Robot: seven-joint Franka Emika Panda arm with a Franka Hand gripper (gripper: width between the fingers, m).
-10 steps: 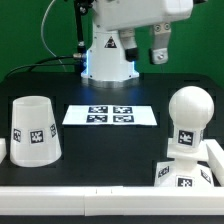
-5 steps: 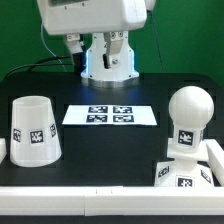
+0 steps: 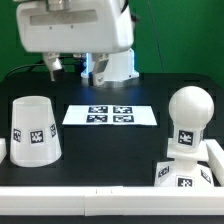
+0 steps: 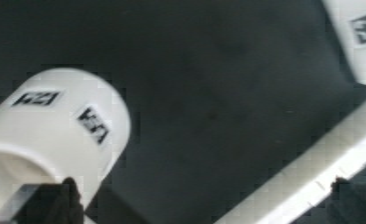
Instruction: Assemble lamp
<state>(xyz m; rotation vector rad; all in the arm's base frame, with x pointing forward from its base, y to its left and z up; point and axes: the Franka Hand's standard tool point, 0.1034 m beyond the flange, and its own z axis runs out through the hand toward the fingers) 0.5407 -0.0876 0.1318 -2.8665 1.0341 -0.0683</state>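
On shade [image 3: 33, 130] side: several black-and-white tags, no text

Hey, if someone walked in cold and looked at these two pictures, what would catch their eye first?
Probably the big white robot arm filling the top of the exterior view. Next come the white lamp parts on the black table: the cone shade at that view's left, and the round bulb standing on the base at its right. Between them lies the flat marker board.
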